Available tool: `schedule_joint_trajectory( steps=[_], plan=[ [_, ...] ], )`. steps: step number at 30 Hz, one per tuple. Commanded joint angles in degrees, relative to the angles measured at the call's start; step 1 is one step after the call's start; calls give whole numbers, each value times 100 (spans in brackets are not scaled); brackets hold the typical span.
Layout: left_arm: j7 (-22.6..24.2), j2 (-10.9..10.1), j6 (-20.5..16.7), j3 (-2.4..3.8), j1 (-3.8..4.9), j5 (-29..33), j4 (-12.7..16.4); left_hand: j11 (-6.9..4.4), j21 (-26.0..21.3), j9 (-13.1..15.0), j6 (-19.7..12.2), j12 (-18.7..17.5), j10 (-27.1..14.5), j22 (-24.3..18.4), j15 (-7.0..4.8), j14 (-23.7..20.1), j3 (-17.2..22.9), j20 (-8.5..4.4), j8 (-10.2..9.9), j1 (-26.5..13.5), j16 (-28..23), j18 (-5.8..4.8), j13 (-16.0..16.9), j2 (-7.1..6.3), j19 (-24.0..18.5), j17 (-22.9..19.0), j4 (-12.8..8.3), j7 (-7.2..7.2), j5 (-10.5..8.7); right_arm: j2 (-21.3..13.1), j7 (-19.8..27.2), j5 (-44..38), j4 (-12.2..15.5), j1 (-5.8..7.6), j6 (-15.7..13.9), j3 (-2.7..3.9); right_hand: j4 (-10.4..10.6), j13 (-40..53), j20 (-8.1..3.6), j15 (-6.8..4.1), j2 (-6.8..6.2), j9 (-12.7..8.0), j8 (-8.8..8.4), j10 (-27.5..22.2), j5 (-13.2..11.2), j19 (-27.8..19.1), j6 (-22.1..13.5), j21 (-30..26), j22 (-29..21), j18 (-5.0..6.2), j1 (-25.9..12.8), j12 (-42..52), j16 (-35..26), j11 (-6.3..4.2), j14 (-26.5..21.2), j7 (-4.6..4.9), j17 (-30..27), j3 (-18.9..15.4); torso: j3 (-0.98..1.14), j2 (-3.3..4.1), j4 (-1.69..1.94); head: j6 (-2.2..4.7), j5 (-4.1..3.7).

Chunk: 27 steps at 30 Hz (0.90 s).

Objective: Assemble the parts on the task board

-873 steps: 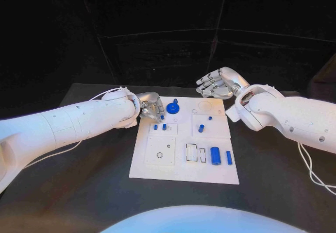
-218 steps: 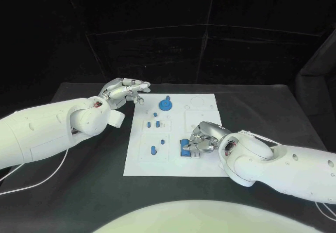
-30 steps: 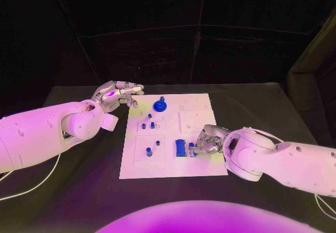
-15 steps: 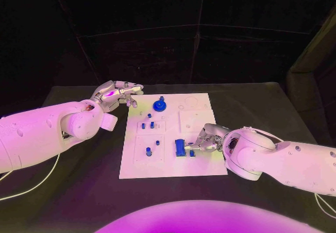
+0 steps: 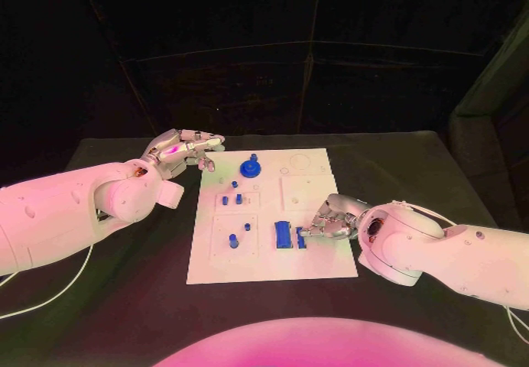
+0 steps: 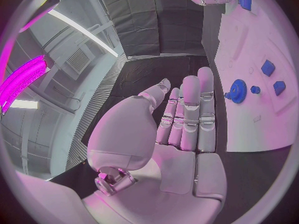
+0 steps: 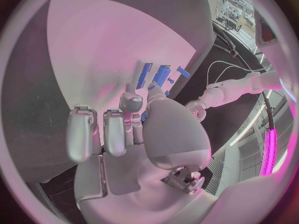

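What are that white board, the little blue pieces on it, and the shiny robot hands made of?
The task board looks like matte white plastic: flat, with recessed square panels and no glare. The blue parts look like moulded or printed plastic, evenly coloured. The right robot hand and left robot hand look like silvery metal, showing bright highlights, though metallic-finished plastic is possible.

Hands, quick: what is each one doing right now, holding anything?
Left hand: open, fingers out straight, holding nothing, off the task board's far left corner.
Right hand: fingers on a blue part; grip cannot be told.
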Motion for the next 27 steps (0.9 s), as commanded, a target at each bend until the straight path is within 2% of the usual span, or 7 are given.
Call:
schedule_joint_trajectory(
  steps=[1, 4, 7, 13, 17, 22, 27],
  plan=[
    [51, 22, 50, 3, 7, -15, -29, -13, -36, 1, -49, 48, -45, -11, 30, -31, -46, 11, 43, 22, 42, 77, -5, 7, 52, -15, -8, -15, 24, -136, 1466, 1533, -62, 22, -433, 4, -154, -541, 96, 101, 29, -51, -136, -346, 52, -325, -264, -525, -480, 143, 297, -926, -505, 69, 121, 106, -577, 0, -1, -21, 15, 53, -34],
    [80, 51, 36, 2, 6, 10, -64, -13, -38, 2, -47, 53, -43, -12, 30, -34, -52, 12, 48, 16, 42, 76, -5, 6, 51, -18, -4, -15, 23, -222, 2504, 2743, -282, 127, -510, 7, -275, -1111, 141, 140, 85, -70, -195, -635, 59, -604, -375, -994, -1070, 266, 506, -1844, -1017, 110, -42, 159, -1186, -1, -15, -49, 32, 105, -67],
    [116, 87, -49, 1, 6, 53, -124, -13, -59, 3, -48, 66, -44, -23, 35, -73, -69, 16, 62, 6, 21, 75, -4, 2, 30, -34, 3, -16, 23, -212, 3682, 4223, -698, 288, -387, 9, -448, -1735, 196, 223, 249, -124, -306, -1235, -110, -1613, -527, -2671, -3096, 648, 926, -2707, -2907, 222, -756, 253, -3314, 139, -26, -99, 52, 177, -86],
    [266, 182, -226, -1, -2, 155, -342, 16, -536, -1, -56, 77, -78, -284, 101, -717, -97, 82, 142, 47, -630, 71, -31, 29, -481, -382, 2, -12, 25, 72, 4875, 5766, -1715, 545, -73, 10, -574, -3352, 663, 759, 253, -298, -441, -1788, -353, -3034, -593, -5077, -4795, 659, 1423, -4095, -5519, 602, -2298, 529, -4873, 290, -49, -238, 61, 369, -138],
    [413, 342, -203, 0, -29, 258, -686, 47, -1141, -15, -12, -197, 34, -702, 153, -968, -12, 155, 110, 46, -1648, 89, -62, 68, -857, -827, 39, -30, 23, 431, 5365, 6319, -2565, 634, 81, 11, -689, -4460, 940, 958, 201, -522, -436, -1766, -333, -2876, -633, -6164, -5661, 804, 1514, -4116, -6582, 650, -2180, 550, -5736, 311, -73, -387, 64, 496, -132],
    [581, 651, -212, 2, -97, 594, -1328, 101, -2046, -18, 18, -747, 268, -1403, 375, -1228, 52, 387, -59, -1, -3077, 62, -60, -5, -1267, -1342, 114, -34, 13, 1063, 5742, 6688, -3666, 671, 312, 12, -964, -5568, 1016, 1042, 316, -855, -439, -1780, -461, -2527, -673, -7047, -6406, 766, 1363, -4120, -7436, 789, -2068, 519, -6594, 494, -99, -619, -1, 691, -121],
    [695, 957, -358, 8, -172, 887, -1815, 192, -2876, -19, -21, -1238, 314, -2043, 622, -1469, -86, 668, -275, -36, -4050, 65, -58, -73, -1878, -1712, 180, -19, -9, 1599, 5927, 6819, -4481, 678, 559, 14, -1134, -5880, 1084, 1108, 319, -1011, -454, -1862, -482, -2416, -738, -7351, -6664, 753, 1124, -4131, -7672, 832, -1998, 556, -6888, 467, -103, -698, -15, 841, -93]
  ],
)
